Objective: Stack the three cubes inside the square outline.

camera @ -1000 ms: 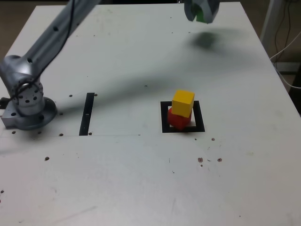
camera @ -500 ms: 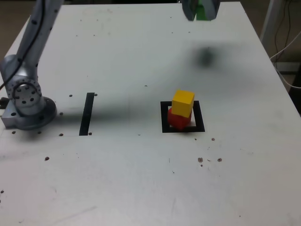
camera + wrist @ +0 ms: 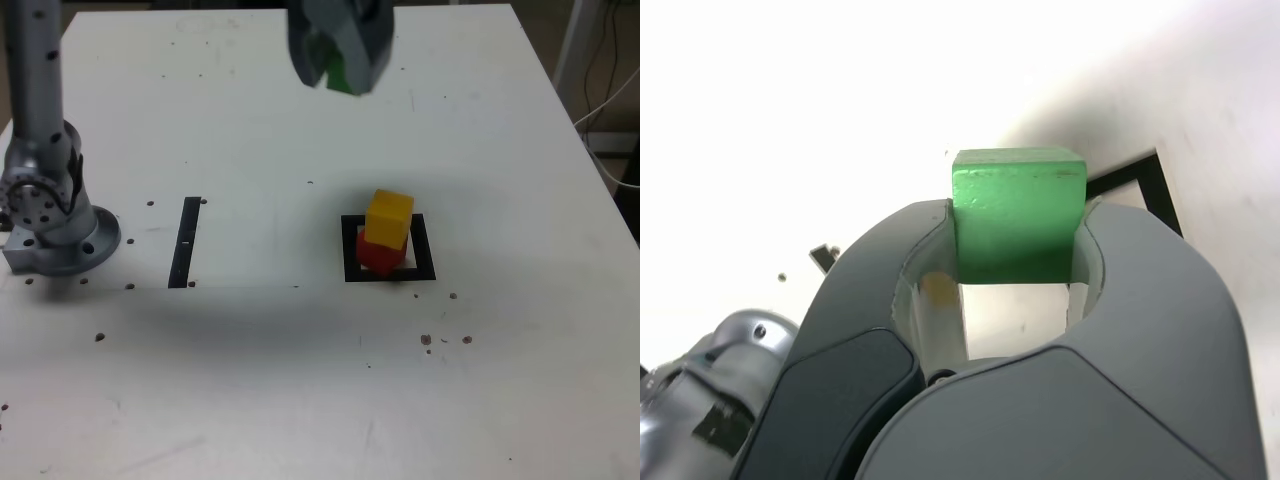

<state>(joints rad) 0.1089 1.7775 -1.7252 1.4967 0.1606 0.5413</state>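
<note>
Two cubes, yellow (image 3: 389, 219) on red (image 3: 379, 254), sit skewed below-right of tool (image 3: 338, 72) clamping green (image 3: 1018, 213); off-centre drop may topple them.

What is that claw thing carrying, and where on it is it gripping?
The gripper holds the green cube, pinched by two opposite side faces between its jaws. The cube's front part sticks out past the jaw tips. It hangs in the air, clear of the table.

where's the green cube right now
The green cube is clamped in the gripper, in the air near the exterior view's top centre, left of and beyond the yellow cube stacked on the red cube.
</note>
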